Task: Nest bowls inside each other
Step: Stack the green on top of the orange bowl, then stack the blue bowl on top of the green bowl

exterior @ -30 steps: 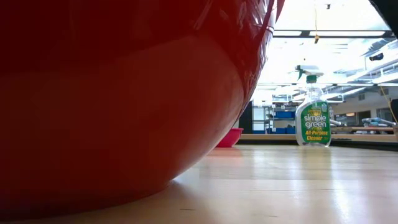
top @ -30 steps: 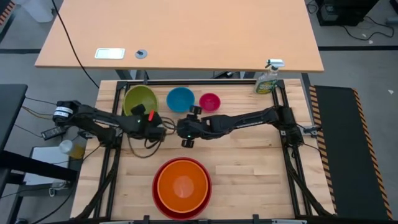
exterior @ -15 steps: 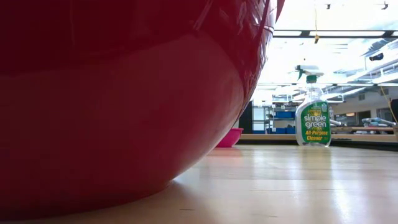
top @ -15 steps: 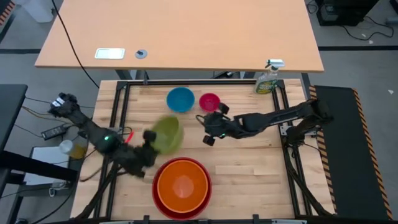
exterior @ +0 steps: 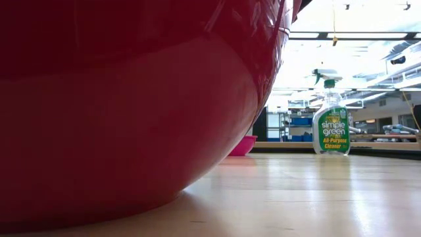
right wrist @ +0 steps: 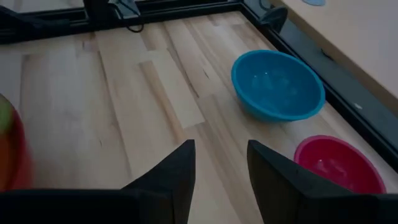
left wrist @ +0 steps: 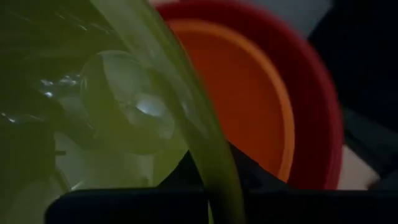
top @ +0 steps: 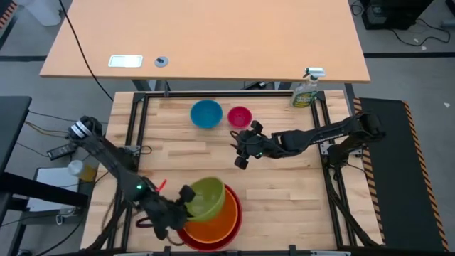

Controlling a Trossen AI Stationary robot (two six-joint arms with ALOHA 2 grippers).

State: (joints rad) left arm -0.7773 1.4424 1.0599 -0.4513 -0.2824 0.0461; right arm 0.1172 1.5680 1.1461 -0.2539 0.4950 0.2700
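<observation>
Fingers of the left gripper [top: 186, 201] are clamped on the rim of the lime green bowl [top: 207, 198], which hangs tilted over the orange bowl [top: 219, 222]. The orange bowl sits nested in the large red bowl [exterior: 131, 105] at the table's near edge. The right gripper [top: 243, 148] hovers above the bare wooden table [top: 284, 192] near its middle, its fingers [right wrist: 273, 171] parted and holding nothing. Just beyond it, the blue bowl [top: 206, 114] and the small magenta bowl [top: 239, 116] stand side by side, apart, near the far edge. A green spray bottle [top: 306, 89] stands at the far right corner.
</observation>
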